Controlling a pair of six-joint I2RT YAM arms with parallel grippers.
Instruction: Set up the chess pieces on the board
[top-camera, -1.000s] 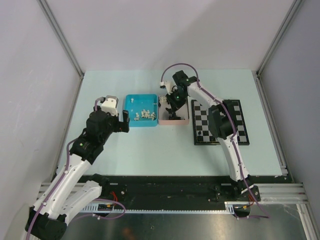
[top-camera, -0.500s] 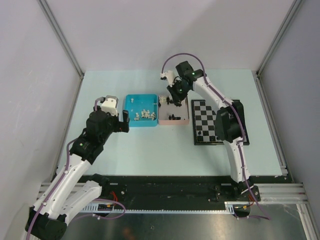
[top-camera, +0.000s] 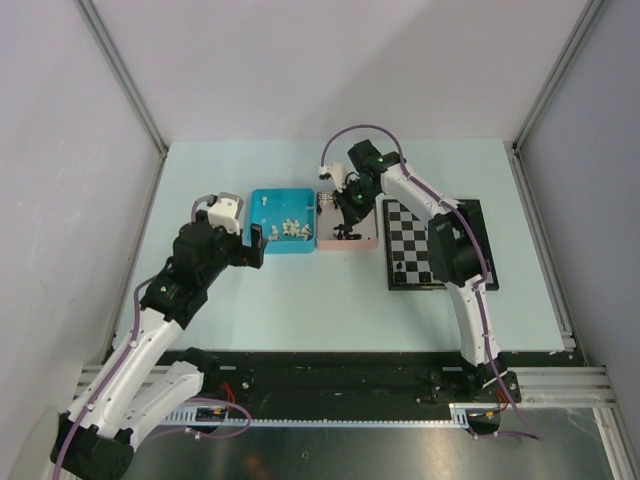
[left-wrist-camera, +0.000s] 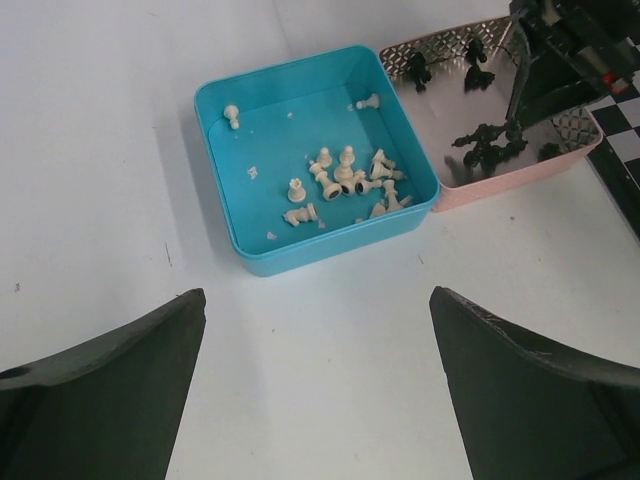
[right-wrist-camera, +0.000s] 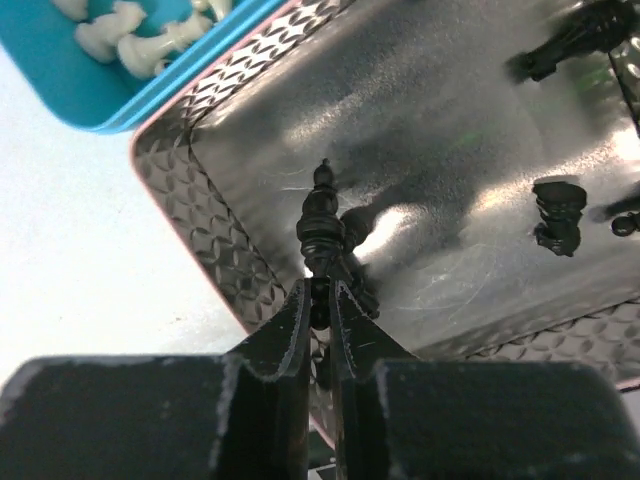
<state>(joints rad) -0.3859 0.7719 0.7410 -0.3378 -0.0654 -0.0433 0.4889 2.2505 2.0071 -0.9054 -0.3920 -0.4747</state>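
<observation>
Right gripper (right-wrist-camera: 320, 296) clamps a black piece (right-wrist-camera: 320, 222) over the pink tray (right-wrist-camera: 190, 190), the piece's base hidden between the fingers. Left gripper (left-wrist-camera: 315, 300) gapes beside the blue tray (left-wrist-camera: 300, 255). The right arm (top-camera: 470, 300) hides part of the board (top-camera: 405, 240).

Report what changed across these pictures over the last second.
The right gripper rose out of the pink tray toward the far side, then came back down over it; it is now shut on a black chess piece. The left gripper, open, edged slightly right toward the blue tray. The white pieces and the board stayed put.
</observation>
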